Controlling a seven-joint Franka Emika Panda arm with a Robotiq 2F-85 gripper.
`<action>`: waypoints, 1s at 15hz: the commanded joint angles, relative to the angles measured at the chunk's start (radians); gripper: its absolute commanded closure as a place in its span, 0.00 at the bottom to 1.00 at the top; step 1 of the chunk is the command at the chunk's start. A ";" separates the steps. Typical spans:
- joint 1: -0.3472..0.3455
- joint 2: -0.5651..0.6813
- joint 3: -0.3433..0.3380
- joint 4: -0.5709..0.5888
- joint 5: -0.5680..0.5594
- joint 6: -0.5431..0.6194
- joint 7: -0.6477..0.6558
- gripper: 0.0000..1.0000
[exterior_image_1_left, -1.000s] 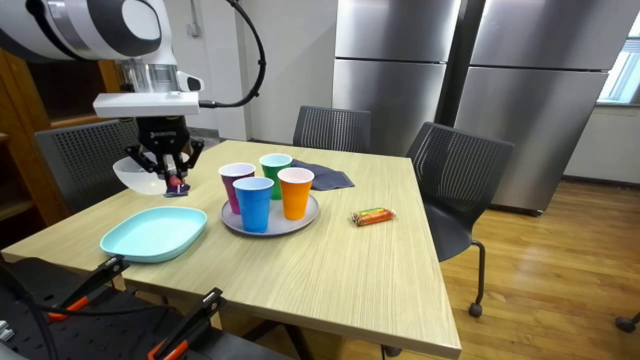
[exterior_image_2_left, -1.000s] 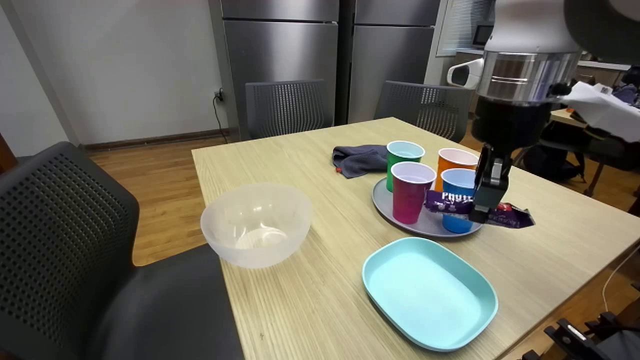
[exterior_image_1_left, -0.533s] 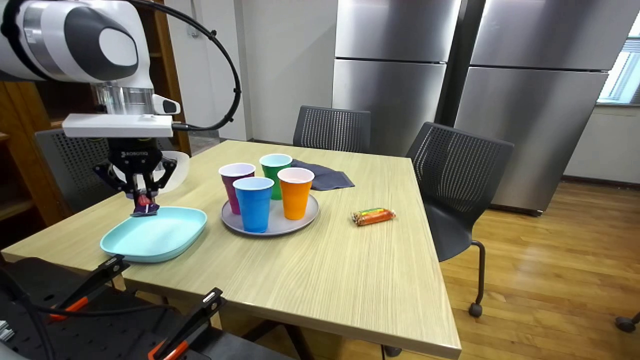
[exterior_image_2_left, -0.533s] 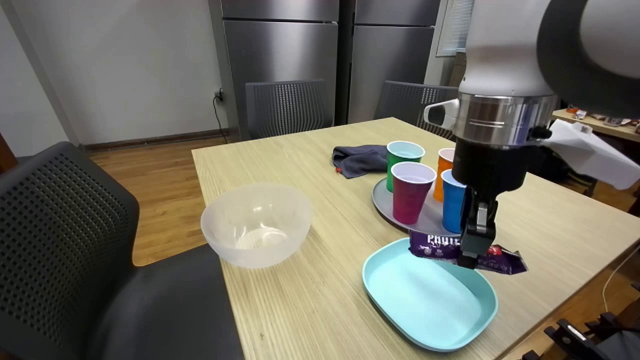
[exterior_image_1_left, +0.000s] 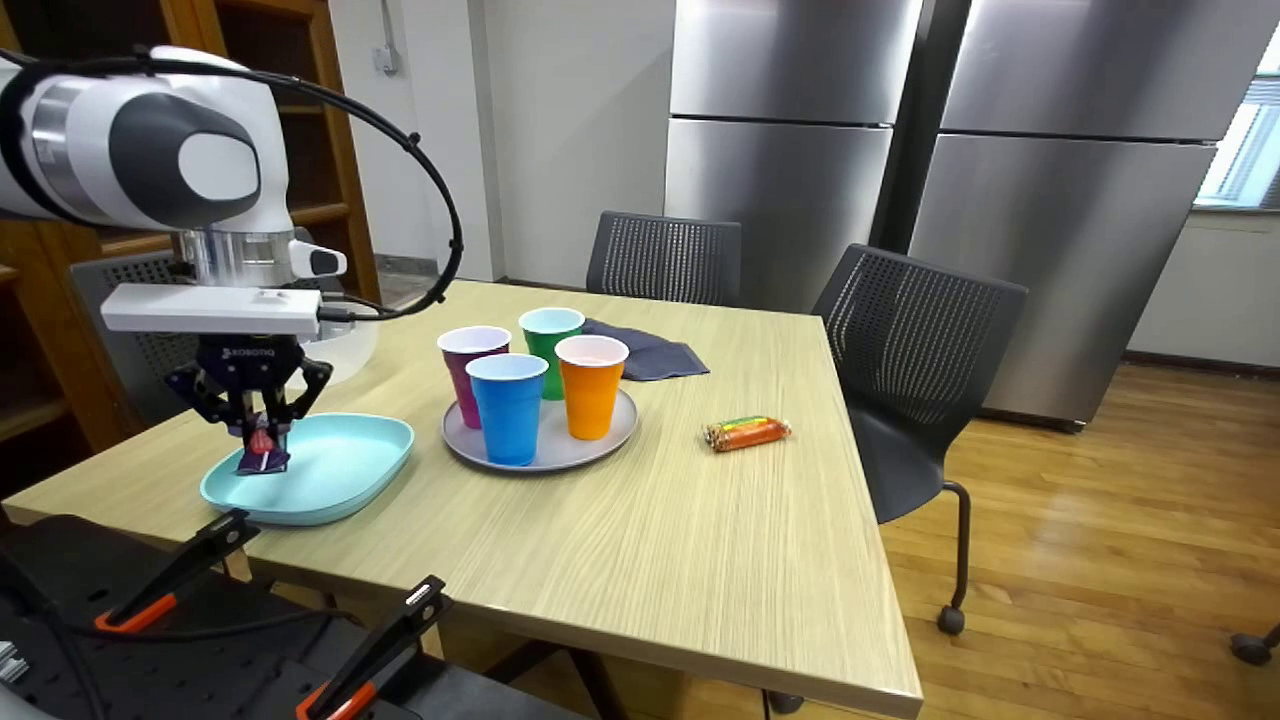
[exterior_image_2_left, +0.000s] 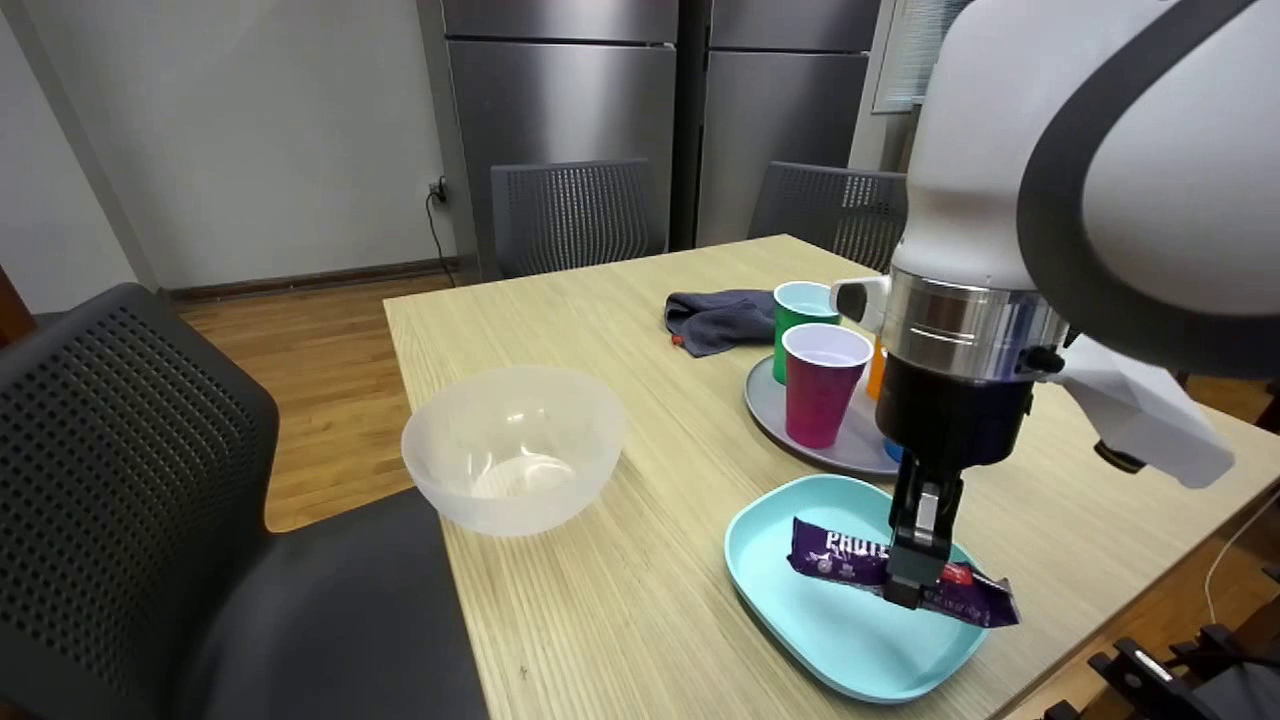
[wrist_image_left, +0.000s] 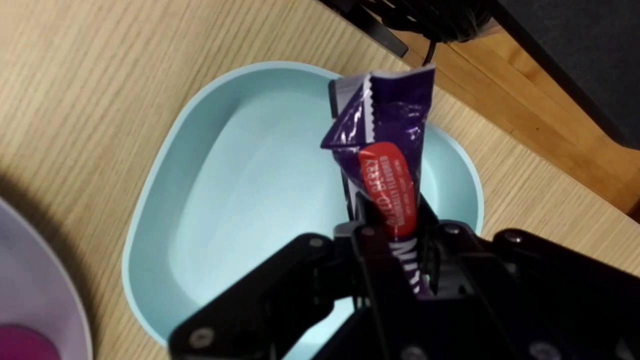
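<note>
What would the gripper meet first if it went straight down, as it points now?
Probably the tray below: the bar held in the gripper would likely touch it first. The gap is hard to judge.

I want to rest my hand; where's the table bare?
Bare tabletop: between the translucent bowl and gray cloth, and from the orange-wrapped packet to the robot-side edge. Crowded: the gray plate under four cups, and the turquoise tray beneath the gripper and protein bar.
</note>
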 joint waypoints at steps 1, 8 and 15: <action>-0.043 0.074 0.046 0.019 -0.008 0.072 0.040 0.95; -0.066 0.112 0.055 0.002 -0.092 0.174 0.073 0.48; -0.042 0.040 0.028 -0.032 -0.185 0.163 0.128 0.00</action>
